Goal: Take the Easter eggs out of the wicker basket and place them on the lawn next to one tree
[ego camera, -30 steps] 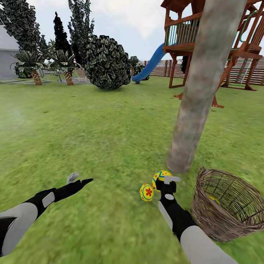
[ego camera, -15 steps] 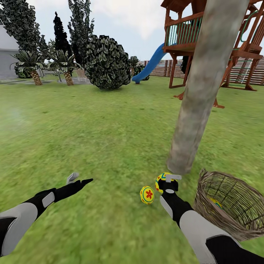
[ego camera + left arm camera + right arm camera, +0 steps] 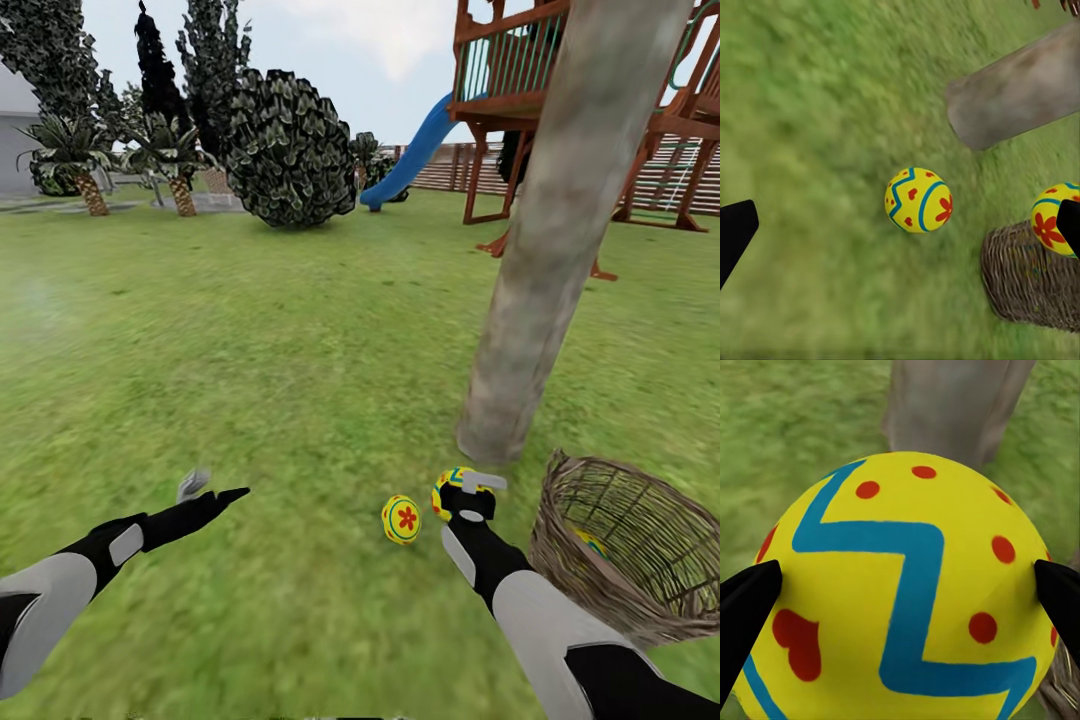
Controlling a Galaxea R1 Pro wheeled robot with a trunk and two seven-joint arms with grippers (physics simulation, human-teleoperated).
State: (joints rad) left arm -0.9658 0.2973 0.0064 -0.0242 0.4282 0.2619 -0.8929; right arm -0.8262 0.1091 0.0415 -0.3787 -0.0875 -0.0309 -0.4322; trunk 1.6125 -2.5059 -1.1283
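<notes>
Our right tool (image 3: 470, 492) grips one Easter egg (image 3: 450, 490) low over the lawn (image 3: 300, 380) just near of the tree (image 3: 520, 330), a second egg (image 3: 401, 519) lying left, the wicker basket (image 3: 625, 560) with the third egg (image 3: 590, 543) right.

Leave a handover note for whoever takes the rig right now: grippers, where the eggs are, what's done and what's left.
Right gripper: shut on the second egg, low over the lawn near the tree.
Left gripper: open, empty, hanging over the grass.
The first egg lies on the grass near the trunk.
Done: the third egg sits in the wicker basket, right of the tree.
Left: set down the held egg in the basket, then fetch the last one and place it there too.
</notes>
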